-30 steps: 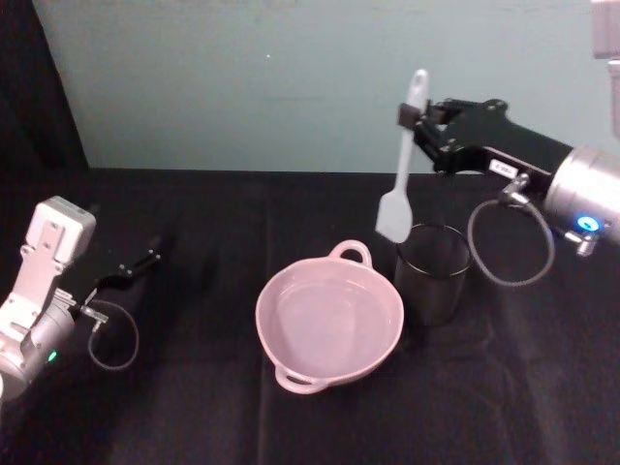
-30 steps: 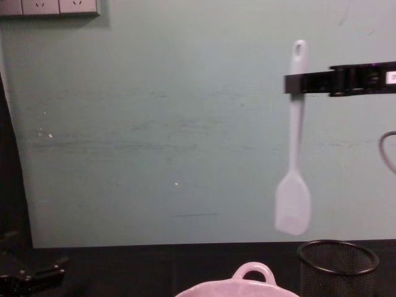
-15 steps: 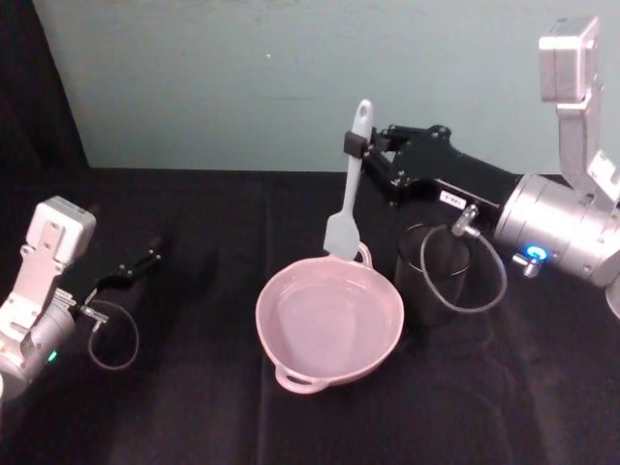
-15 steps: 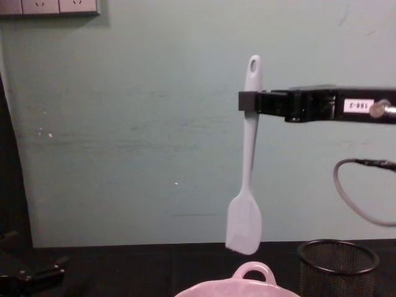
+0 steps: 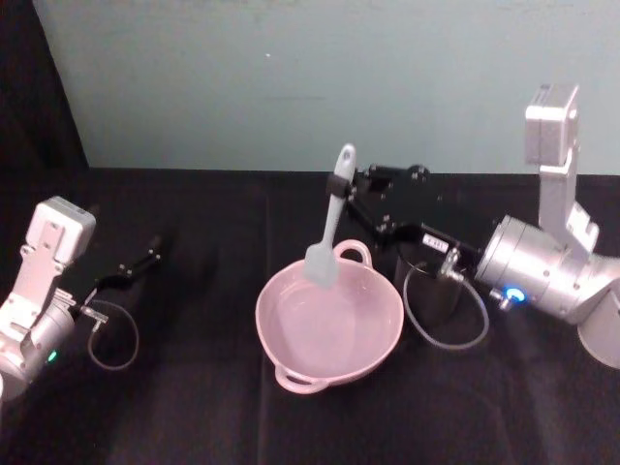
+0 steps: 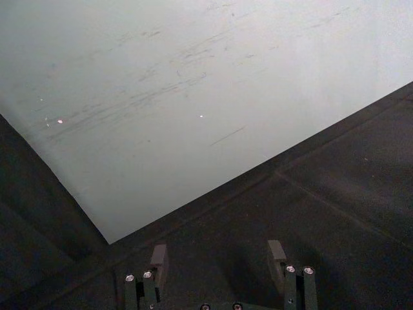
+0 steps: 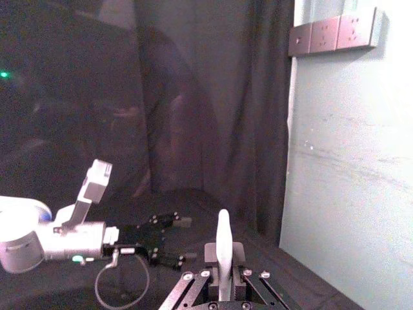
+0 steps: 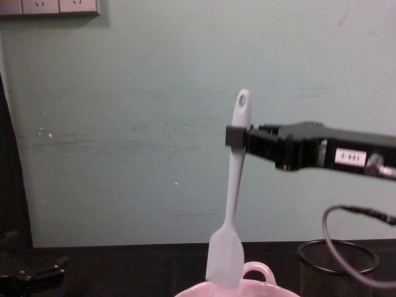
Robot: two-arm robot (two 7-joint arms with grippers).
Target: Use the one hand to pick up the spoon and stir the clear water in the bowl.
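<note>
First, head view. My right tool (image 5: pixel 341 183) reached in from the right and was clamped on the spoon (image 5: pixel 327 228) near the top of its handle. The spoon hung nearly upright, head down, with its paddle over the far part of the bowl (image 5: pixel 262 320), close to the loop handle (image 5: pixel 354 254) on the far rim. Water (image 5: pixel 325 327) lay in the bowl. The bowl sat on the black worktop (image 5: pixel 194 407). The wire-mesh cup (image 5: pixel 438 298) stood just beside it on the right, partly behind my arm. My left tool (image 5: pixel 152 257) was parked at the worktop's left, well apart from all this.

Chest view. The paddle's lower edge sat about level with the bowl's rim, in front of the loop handle. I could not tell whether it touched the water.

Left wrist view. The left tool's jaws stood apart with nothing between them.

Right wrist view. The handle's tip poked up from between my right tool's closed jaws.
</note>
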